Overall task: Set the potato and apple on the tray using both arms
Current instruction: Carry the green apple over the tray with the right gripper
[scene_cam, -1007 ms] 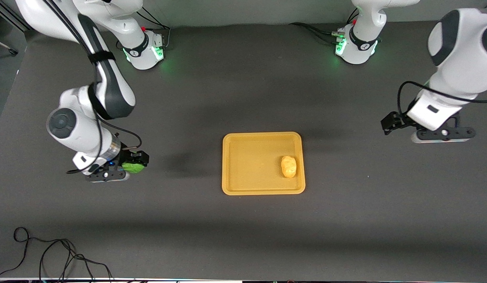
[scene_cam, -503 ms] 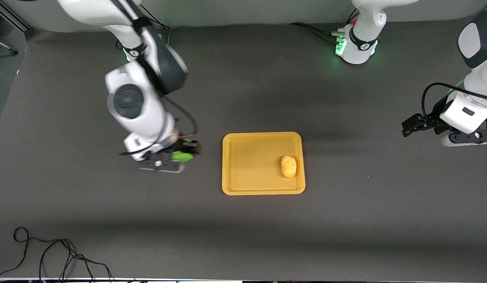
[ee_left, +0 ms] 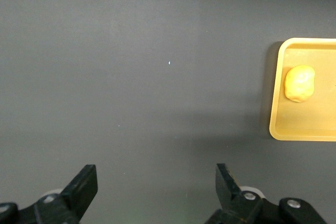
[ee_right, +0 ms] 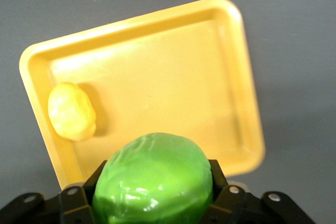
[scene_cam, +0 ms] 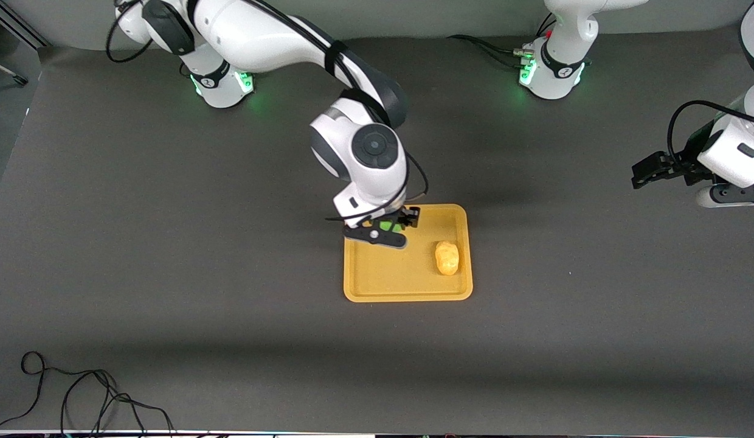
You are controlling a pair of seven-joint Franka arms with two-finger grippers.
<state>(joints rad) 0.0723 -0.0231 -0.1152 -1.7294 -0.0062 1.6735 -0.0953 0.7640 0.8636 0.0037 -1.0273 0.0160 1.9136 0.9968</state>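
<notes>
Front view: flat rectangular yellow-orange plastic tray (scene_cam: 407,286) with low rim and rounded corners sits mid-table. Small lumpy oval yellow-orange toy potato (scene_cam: 447,257) lies in it, about 3 o'clock of tray centre, toward the left arm's end. Right gripper (scene_cam: 386,231) hangs over tray's 11 o'clock area, clamped on the round bright-green faceted toy apple (ee_right: 152,179). Left gripper (ee_left: 156,190) waits over bare table at its own end, fingers spread, nothing held.
</notes>
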